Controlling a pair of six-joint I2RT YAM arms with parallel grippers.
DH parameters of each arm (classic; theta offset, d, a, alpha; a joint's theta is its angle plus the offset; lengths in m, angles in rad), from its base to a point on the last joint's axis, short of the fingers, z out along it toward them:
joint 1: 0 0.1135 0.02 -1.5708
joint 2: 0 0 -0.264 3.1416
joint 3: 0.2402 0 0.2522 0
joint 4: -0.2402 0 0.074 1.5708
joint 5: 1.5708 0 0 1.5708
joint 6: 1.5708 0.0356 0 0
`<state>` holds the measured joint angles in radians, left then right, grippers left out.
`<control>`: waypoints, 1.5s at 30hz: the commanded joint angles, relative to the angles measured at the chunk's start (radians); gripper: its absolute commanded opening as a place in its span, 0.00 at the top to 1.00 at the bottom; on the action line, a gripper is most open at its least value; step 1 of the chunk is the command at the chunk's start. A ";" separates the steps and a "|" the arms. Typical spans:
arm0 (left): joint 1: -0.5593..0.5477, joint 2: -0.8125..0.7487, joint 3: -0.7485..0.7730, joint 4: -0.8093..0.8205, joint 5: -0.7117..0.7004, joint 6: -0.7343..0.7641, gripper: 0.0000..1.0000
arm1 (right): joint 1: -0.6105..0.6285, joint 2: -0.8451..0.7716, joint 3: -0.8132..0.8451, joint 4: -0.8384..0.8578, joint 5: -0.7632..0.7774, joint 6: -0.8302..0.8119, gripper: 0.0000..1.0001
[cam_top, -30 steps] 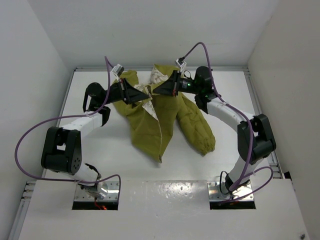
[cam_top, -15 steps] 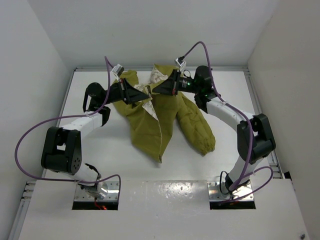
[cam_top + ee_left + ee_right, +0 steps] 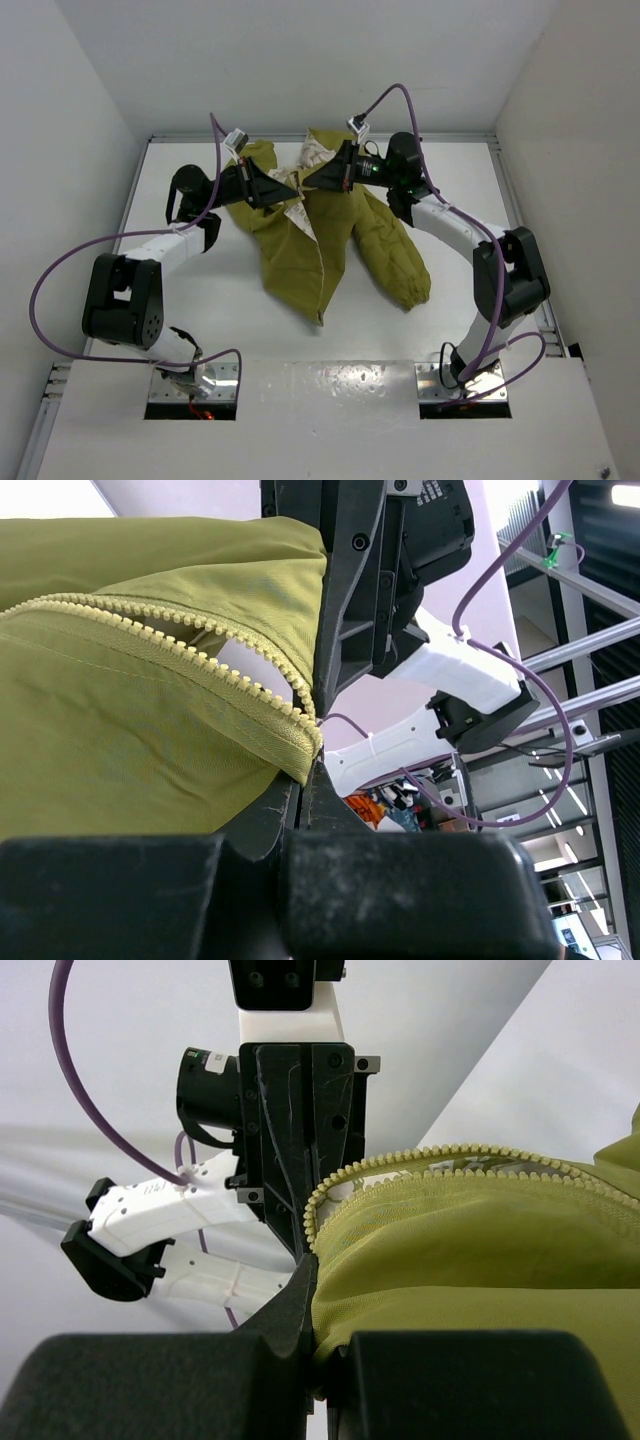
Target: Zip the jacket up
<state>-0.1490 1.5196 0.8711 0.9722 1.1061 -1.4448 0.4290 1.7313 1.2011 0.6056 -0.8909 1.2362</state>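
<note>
Jacket point(image 3: 330, 240) is laid on the table point(image 3: 200, 290), far middle, one sleeve trailed toward the right arm. Left gripper point(image 3: 308, 765) is clamped on one zipper edge. Right gripper point(image 3: 308, 1265) is pinched shut on the opposite edge. The tips are held just beside each other; contact between them can't be confirmed from overhead. Zipper teeth point(image 3: 190, 640) are seen unjoined at both grips.

The jacket point(image 3: 330, 240) is olive-yellow all over, and its zipper teeth point(image 3: 200, 655) are a paler yellow on olive tape. Its lining point(image 3: 318, 152) is cream, with a faint greenish print visible in the right wrist view. The worktop point(image 3: 200, 290) is white. The left arm point(image 3: 160, 245) and right arm point(image 3: 450, 225) are white with black joints. The left claw point(image 3: 296, 189) and right claw point(image 3: 312, 180) are black, and the cables point(image 3: 45, 290) are purple.
</note>
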 commanded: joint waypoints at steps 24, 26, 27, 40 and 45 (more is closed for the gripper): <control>0.028 -0.041 0.035 0.036 -0.009 0.021 1.00 | 0.024 -0.045 -0.052 0.085 -0.028 0.019 1.00; 0.028 -0.041 0.035 0.036 -0.009 0.021 1.00 | 0.017 -0.049 -0.057 0.089 -0.032 0.019 1.00; 0.037 -0.041 0.035 0.036 -0.018 0.021 1.00 | 0.020 -0.052 -0.064 0.097 -0.036 0.020 1.00; 0.055 -0.033 0.045 0.071 -0.018 -0.008 1.00 | 0.028 -0.081 -0.110 0.111 -0.121 -0.044 1.00; 0.055 -0.033 0.045 0.071 -0.018 0.001 1.00 | 0.036 -0.101 -0.117 0.086 -0.169 -0.101 1.00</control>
<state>-0.1291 1.5181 0.8715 0.9672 1.1515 -1.4487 0.4522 1.6947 1.0977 0.6773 -0.9295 1.2057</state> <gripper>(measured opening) 0.011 0.002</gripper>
